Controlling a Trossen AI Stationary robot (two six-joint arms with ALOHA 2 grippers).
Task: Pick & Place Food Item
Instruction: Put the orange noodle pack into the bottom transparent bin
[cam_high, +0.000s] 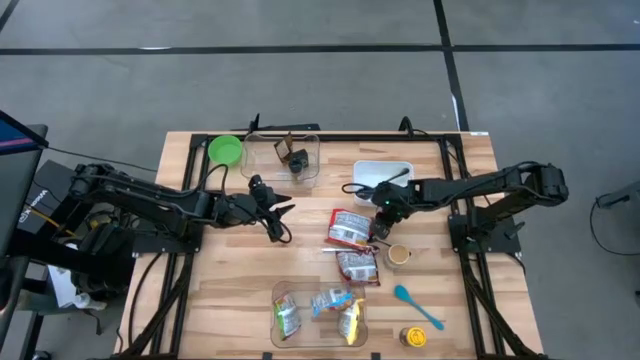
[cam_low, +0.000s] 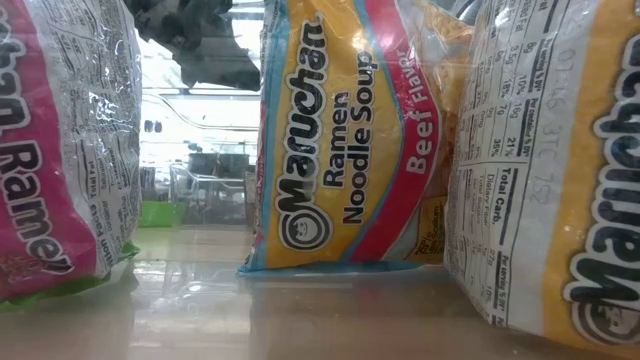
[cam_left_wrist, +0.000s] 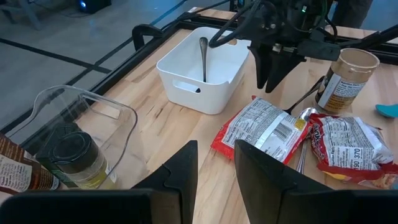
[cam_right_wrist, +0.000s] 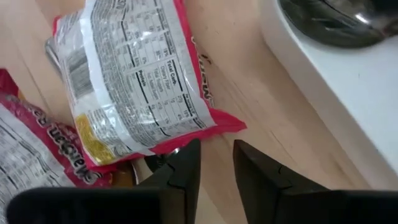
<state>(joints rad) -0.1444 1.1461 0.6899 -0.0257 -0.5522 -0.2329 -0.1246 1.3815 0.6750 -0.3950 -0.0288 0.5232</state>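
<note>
A light wooden surface (cam_high: 240, 280) with black metal rails along its edges stands on a grey floor crossed by dark lines. At table height, a Maruchan packet (cam_low: 340, 140) fills the middle of the low view; its yellow, pink and blue wrapper reads "Maruchan Ramen Noodle Soup, Beef Flavor". Beside it a pink packet (cam_low: 60, 150) shows part of the word "Ramen", and another packet (cam_low: 550, 160) shows a nutrition panel with "Total Carb." and part of the Maruchan name. These stand in a clear tray (cam_high: 318, 314) at the near edge of the surface. Near the middle lie two more red ramen packets: one (cam_high: 349, 227) with its nutrition label up, and a second (cam_high: 358, 266) just below it. The right gripper (cam_high: 381, 216) hovers by the upper packet's corner, next to a white bin (cam_high: 383, 178) holding a spoon; its fingers (cam_right_wrist: 186, 168) stand a narrow gap apart with nothing between them. The left gripper (cam_high: 278, 222) hangs over bare wood well left of the packets, its fingers (cam_left_wrist: 183, 171) likewise slightly parted and empty. A brown jar (cam_left_wrist: 343, 79) has a label too small to read. Also on the surface: a green bowl (cam_high: 225, 150), a clear bin (cam_high: 282, 156), a blue spoon (cam_high: 416, 305) and a yellow-lidded jar (cam_high: 413, 337). Behind, the room appears bright, with shelving dimly visible.
</note>
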